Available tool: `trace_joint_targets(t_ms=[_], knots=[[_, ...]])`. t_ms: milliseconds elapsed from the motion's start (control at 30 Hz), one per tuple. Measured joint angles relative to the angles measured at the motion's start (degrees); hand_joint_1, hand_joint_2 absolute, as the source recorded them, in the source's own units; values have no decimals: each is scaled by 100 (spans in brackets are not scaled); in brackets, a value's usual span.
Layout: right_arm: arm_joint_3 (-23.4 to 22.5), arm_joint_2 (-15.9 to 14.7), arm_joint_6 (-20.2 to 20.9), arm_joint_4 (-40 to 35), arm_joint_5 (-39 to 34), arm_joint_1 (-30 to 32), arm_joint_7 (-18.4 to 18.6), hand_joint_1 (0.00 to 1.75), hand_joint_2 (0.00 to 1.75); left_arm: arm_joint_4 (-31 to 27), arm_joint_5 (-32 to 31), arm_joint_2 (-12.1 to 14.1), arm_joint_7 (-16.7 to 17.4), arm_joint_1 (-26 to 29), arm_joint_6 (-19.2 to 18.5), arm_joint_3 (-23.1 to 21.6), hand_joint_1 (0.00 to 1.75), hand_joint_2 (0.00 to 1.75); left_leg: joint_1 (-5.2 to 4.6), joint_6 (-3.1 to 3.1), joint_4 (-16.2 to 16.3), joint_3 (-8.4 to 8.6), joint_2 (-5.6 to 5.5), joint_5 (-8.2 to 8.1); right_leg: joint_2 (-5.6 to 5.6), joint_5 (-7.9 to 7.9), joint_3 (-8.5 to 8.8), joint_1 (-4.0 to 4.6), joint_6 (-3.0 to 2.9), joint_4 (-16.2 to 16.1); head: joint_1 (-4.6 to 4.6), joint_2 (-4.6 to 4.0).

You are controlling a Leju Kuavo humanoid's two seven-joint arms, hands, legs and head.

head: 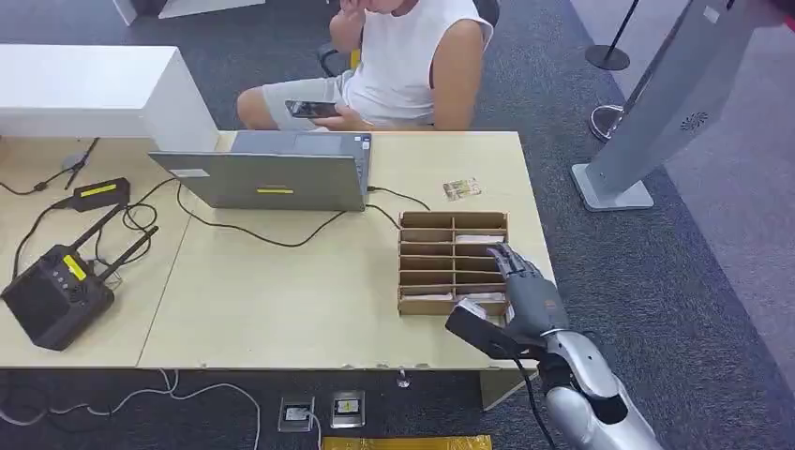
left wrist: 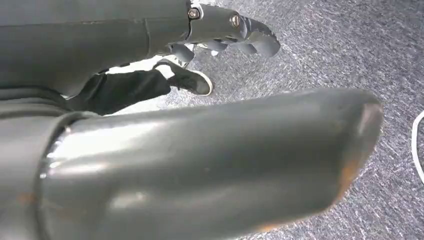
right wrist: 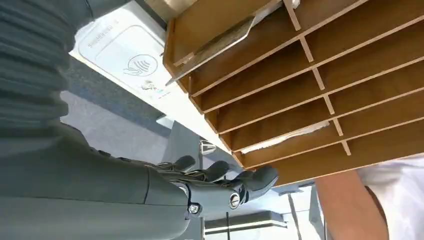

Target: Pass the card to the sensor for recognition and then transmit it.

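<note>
On the pale wood-grain table (head: pixel 309 300), right end: brown slotted cardboard organizer (head: pixel 427 265), thin flat cards (head: pixel 476 239) lying in its compartments. Right hand (head: pixel 525 291), smooth grey, hovers over its right column, fingers extended, holding nothing. Left hand (left wrist: pixel 235 30) hangs above speckled carpet, fingers loosely curled, empty.

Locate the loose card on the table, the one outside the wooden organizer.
Head view: the loose card lies flat on the table's far right part, just beyond the wooden organizer and right of the laptop.
</note>
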Motion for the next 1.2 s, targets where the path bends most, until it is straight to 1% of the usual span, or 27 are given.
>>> trace_joint_targets(t_ms=[800,833,867,900,933,967,1000,1200], knots=[[7,57,-90,494,-118,-153,-123,0,175,0,-20,-11,0,0,31,37,0,0,0,0,0,0,0,0,0,0,0,0,0,0,0,0],[7,59,-90,509,-118,-154,-125,12,175,0,-22,-11,0,0,31,37,0,0,0,0,0,0,0,0,0,0,0,0,0,0,0,0],[7,61,-90,525,-118,-155,-125,30,175,0,-26,-11,0,0,31,37,0,0,0,0,0,0,0,0,0,0,0,0,0,0,0,0],[9,61,-90,540,-118,-156,-125,72,175,0,-33,-11,0,0,31,37,0,0,0,0,0,0,0,0,0,0,0,0,0,0,0,0],[9,61,-90,549,-118,-156,-125,147,175,0,-37,-11,0,0,31,37,0,0,0,0,0,0,0,0,0,0,0,0,0,0,0,0],[9,61,-90,549,-118,-156,-125,164,175,0,-39,-11,0,0,28,37,0,0,0,0,0,0,0,0,0,0,0,0,0,0,0,0],[9,61,-85,549,-118,-157,-127,175,175,0,-44,-11,0,0,28,37,0,0,0,0,0,1,0,0,0,0,0,0,0,0,0,0],[15,64,-11,549,-118,-157,-133,175,175,0,-63,-11,0,0,24,37,0,0,0,0,0,1,0,0,0,0,0,0,0,0,0,0]])
